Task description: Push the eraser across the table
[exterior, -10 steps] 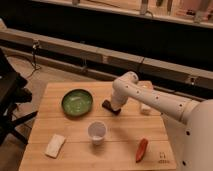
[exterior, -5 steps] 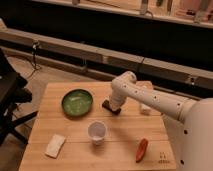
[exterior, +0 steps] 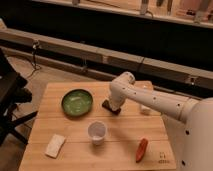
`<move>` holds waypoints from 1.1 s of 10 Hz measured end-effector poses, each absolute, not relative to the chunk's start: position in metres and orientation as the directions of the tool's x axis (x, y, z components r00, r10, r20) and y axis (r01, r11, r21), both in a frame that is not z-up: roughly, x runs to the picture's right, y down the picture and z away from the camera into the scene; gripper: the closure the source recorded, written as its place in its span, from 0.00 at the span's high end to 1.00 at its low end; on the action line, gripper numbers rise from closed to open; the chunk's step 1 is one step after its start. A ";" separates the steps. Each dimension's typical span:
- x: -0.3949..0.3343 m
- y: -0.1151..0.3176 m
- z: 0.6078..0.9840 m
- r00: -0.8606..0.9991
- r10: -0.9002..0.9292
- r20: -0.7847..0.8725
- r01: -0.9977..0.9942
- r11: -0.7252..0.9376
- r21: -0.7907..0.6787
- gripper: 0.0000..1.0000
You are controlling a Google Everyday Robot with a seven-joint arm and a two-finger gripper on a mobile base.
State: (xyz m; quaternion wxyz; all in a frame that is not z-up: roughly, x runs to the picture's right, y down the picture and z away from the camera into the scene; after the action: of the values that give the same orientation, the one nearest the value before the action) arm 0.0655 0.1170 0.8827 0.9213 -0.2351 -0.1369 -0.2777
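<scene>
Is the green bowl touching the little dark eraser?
Apart. The camera view shows bare table between the green bowl and the eraser; the gripper sits down at the eraser.

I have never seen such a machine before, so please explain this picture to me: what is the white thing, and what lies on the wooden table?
The white thing is a robot arm on a mobile base. One camera looks down on the scene from in front. The arm's pincer reaches down at the middle of the table, right at a small dark eraser, which it should push. Also on the table: a green bowl, a white cup, a pale cream block, and a red-orange object. Nothing is visibly held.
</scene>
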 end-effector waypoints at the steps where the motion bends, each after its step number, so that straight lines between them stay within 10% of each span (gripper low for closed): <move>1: 0.065 0.118 0.884 0.808 -0.448 0.382 0.576 0.735 -0.357 0.00; 11: 0.071 0.119 0.900 0.816 -0.439 0.377 0.568 0.730 -0.380 0.00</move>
State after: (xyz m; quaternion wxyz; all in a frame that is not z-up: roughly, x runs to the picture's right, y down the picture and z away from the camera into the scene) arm 0.0712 0.1194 0.9005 0.9206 -0.2457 -0.1316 -0.2735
